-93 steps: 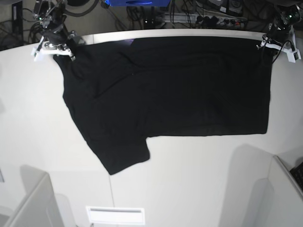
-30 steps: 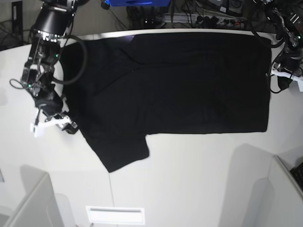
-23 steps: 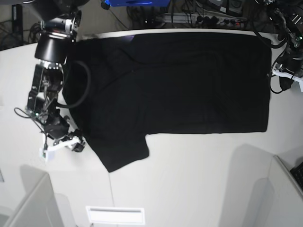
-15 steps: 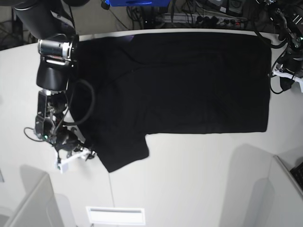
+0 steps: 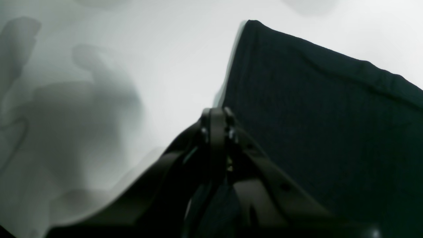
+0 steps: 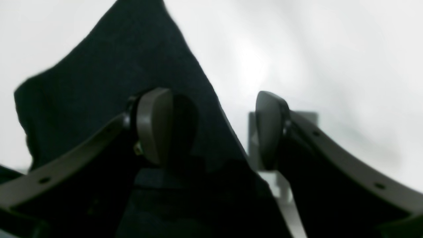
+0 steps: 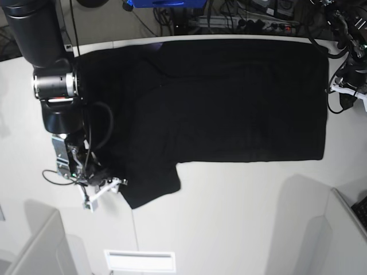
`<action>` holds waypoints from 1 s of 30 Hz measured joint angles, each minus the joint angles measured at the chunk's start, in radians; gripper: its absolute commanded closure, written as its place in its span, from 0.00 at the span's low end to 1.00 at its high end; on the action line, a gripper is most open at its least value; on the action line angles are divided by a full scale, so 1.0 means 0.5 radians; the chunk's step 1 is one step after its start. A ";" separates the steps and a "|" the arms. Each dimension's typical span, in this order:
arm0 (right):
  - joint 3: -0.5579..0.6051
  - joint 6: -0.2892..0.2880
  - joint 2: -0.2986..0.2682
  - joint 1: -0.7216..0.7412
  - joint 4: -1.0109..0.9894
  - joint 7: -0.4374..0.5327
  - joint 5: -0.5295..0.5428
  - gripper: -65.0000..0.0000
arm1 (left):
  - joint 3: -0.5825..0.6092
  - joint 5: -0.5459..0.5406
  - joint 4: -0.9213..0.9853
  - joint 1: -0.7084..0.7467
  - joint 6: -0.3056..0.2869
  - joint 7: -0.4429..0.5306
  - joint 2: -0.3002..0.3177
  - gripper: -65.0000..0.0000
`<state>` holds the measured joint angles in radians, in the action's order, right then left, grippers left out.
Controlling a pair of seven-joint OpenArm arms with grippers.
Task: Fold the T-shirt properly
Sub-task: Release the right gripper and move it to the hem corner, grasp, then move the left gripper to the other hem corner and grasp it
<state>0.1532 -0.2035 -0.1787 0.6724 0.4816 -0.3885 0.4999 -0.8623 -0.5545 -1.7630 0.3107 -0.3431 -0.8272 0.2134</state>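
Note:
The black T-shirt (image 7: 229, 97) lies spread flat on the white table (image 7: 229, 217), with one sleeve (image 7: 149, 183) pointing to the front left. No print shows. My right gripper (image 7: 104, 188) is at the sleeve's left edge. In the right wrist view it (image 6: 213, 127) is open, one finger (image 6: 155, 125) over the cloth (image 6: 115, 76), the other (image 6: 271, 129) over bare table. My left gripper (image 7: 339, 91) is at the shirt's right edge. In the left wrist view it (image 5: 214, 115) is shut, just beside the cloth's edge (image 5: 330, 125), near a corner.
Cables and a power strip (image 7: 269, 23) run behind the table's far edge, beside a blue object (image 7: 160, 3). Grey partitions stand at the front left (image 7: 34, 246) and front right (image 7: 344, 229). A white slotted plate (image 7: 140, 260) lies at the front edge.
My right arm has come from the far left corner down the shirt's left side to the sleeve. My left gripper left the far right corner and now rests by the right edge.

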 measured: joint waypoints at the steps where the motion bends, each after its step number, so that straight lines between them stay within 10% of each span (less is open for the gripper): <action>1: 0.026 0.000 -0.001 0.000 0.000 0.002 -0.002 0.43 | 0.000 -0.001 0.000 -0.001 -0.001 0.000 0.000 1.00; 10: 0.141 0.000 0.005 -0.006 0.007 0.040 -0.005 0.44 | 0.000 -0.001 0.002 -0.002 -0.001 0.000 0.001 1.00; 17: 0.141 0.001 0.005 -0.028 0.007 0.064 -0.003 0.76 | 0.000 -0.002 0.015 -0.002 -0.001 0.002 0.001 1.00; 30: 0.134 0.000 0.005 -0.039 0.007 0.063 0.017 1.00 | 0.037 0.007 0.243 -0.113 0.005 0.001 0.080 1.00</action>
<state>0.2199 -0.2035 -0.1761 0.6529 0.4850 -0.3573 0.5083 -0.8436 -0.5510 -1.6413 0.2543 -0.3405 -0.8268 0.2535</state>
